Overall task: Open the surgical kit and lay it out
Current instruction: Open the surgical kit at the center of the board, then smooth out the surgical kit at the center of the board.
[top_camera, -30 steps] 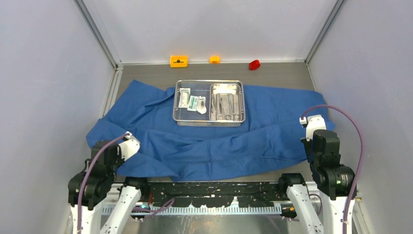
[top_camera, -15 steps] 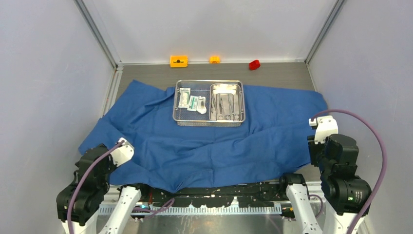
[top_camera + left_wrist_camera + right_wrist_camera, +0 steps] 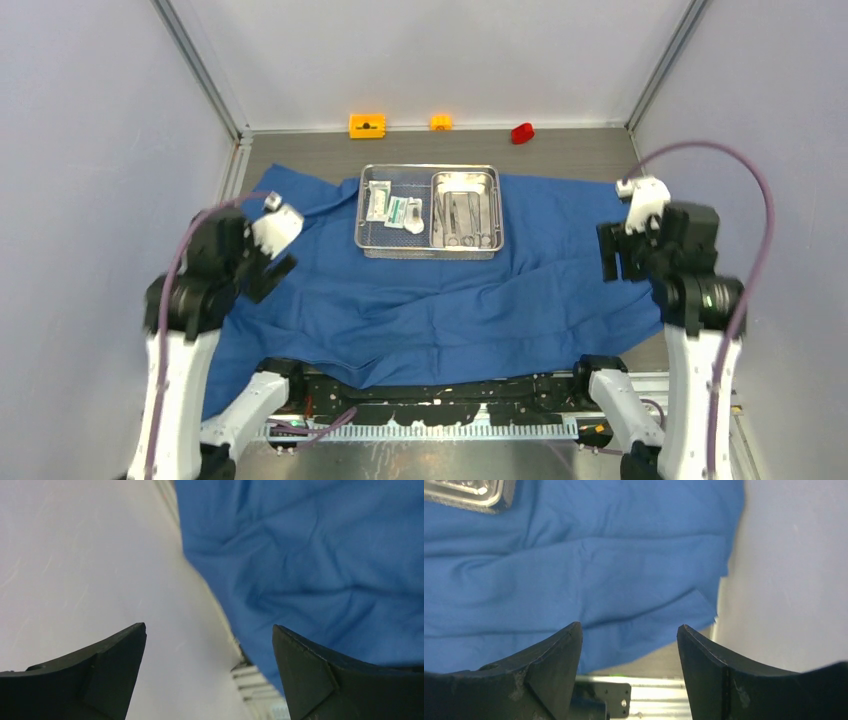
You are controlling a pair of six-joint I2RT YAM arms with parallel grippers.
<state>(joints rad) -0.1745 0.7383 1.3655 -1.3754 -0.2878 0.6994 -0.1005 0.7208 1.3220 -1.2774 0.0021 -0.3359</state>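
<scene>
Moved: both arms, up and away from the near corners of the blue cloth wrap (image 3: pixel 440 300), which they pinched a second ago.
Left gripper (image 3: pixel 208 626): we note jaws spread wide with nothing between them, hanging over the wrap's left edge.
Right gripper (image 3: pixel 628 625): likewise parted and empty, above the wrap's near right corner.
Wrap: drawn nearer, now spread across the table (image 3: pixel 320 150), its near hem draped over the near edge; some creases remain.
Wire-mesh basket (image 3: pixel 430 250): unmoved, far centre on the wrap. It holds white packets (image 3: pixel 392 208) at left and a steel tray (image 3: pixel 463 185) with slim instruments (image 3: pixel 462 218) at right.
Reading: we judge the unwrapping finished; laying out the contents is not yet begun.
</scene>
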